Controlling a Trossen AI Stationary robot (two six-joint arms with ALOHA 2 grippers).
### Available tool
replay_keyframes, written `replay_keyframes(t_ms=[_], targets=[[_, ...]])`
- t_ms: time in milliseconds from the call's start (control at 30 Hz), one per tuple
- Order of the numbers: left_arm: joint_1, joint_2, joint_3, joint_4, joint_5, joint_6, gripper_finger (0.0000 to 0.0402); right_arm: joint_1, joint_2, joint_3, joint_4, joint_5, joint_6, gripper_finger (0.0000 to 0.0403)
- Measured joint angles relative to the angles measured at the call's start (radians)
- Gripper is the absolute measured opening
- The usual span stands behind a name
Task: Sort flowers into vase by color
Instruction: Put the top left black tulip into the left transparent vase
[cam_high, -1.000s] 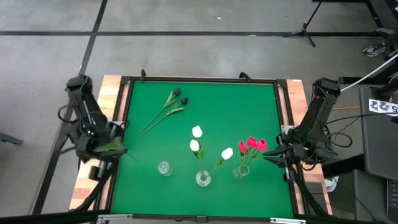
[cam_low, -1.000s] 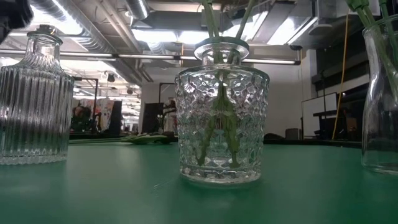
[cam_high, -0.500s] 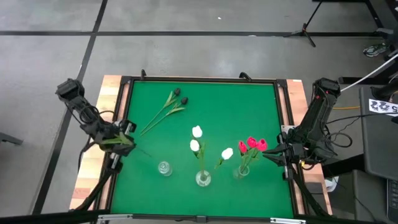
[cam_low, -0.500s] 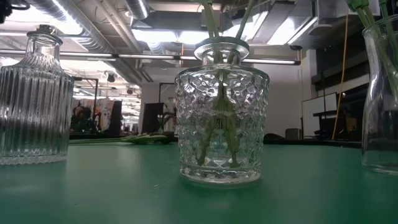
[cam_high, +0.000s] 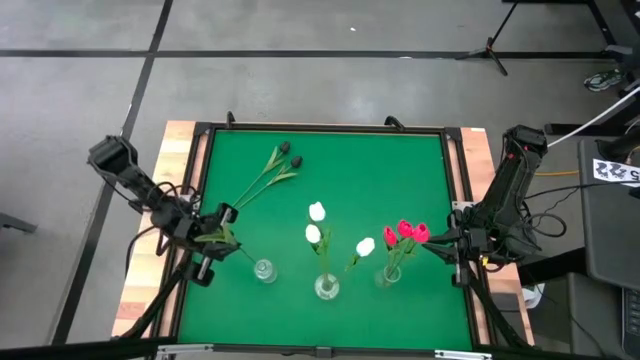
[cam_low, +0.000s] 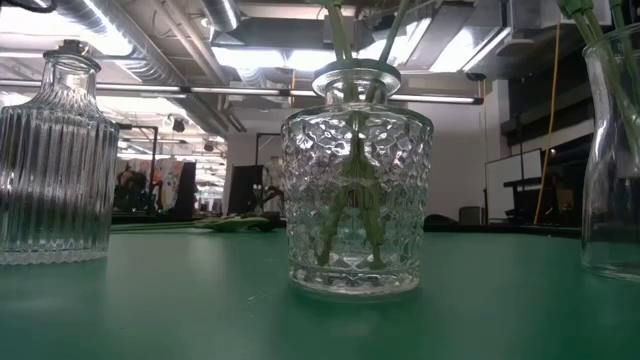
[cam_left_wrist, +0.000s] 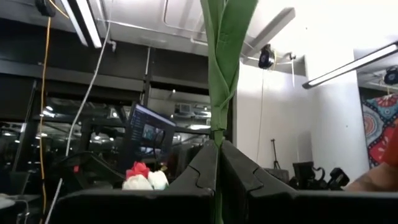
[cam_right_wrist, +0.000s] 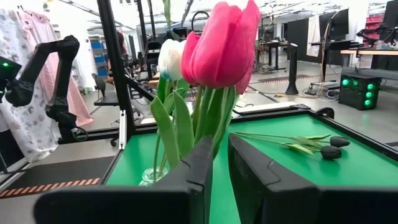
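My left gripper (cam_high: 218, 236) is over the mat's left part, left of the empty ribbed vase (cam_high: 263, 269), and is shut on a green tulip stem with leaves (cam_high: 211, 237). That flower's head does not show. Two black tulips (cam_high: 288, 155) lie flat on the far part of the mat. Three white tulips (cam_high: 316, 212) stand with their stems in the diamond-patterned vase (cam_high: 326, 288). Red tulips (cam_high: 405, 232) stand in the right vase (cam_high: 388, 273). My right gripper (cam_high: 430, 249) waits just right of the red tulips, open by a narrow gap (cam_right_wrist: 221, 142). My left gripper pinches the tulip's thin stem (cam_left_wrist: 218, 134) between its two fingers (cam_left_wrist: 239, 168). The fingers point toward the table's right. The stem and its folded leaves (cam_left_wrist: 224, 56) stick out past the fingertips. The flower is lifted clear of the mat.
The low view shows the ribbed vase (cam_low: 55, 150), the diamond-patterned vase (cam_low: 358, 180) and the right vase (cam_low: 615, 150) in a row near the table's near edge. A raised black frame (cam_high: 320, 128) borders the green mat. Open mat lies between the black tulips and the vases.
My left arm has swung from outside the table's left edge toward the right, carrying the green stem in over the mat toward the ribbed vase. The right arm and the flowers in the vases have stayed where they were.
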Motion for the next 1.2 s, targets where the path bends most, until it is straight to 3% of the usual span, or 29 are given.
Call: replay_keyframes(t_ms=[533, 1200], targets=[[0.072, 0.130, 0.019, 0.001, 0.000, -0.119, 0.0000, 0.000, 0.000, 0.000, -0.003, 0.002, 0.000, 0.0051], [0.059, 0.195, -0.041, 0.001, -0.136, -0.215, 0.0000, 0.000, 0.000, 0.000, -0.023, -0.001, 0.000, 0.0051]])
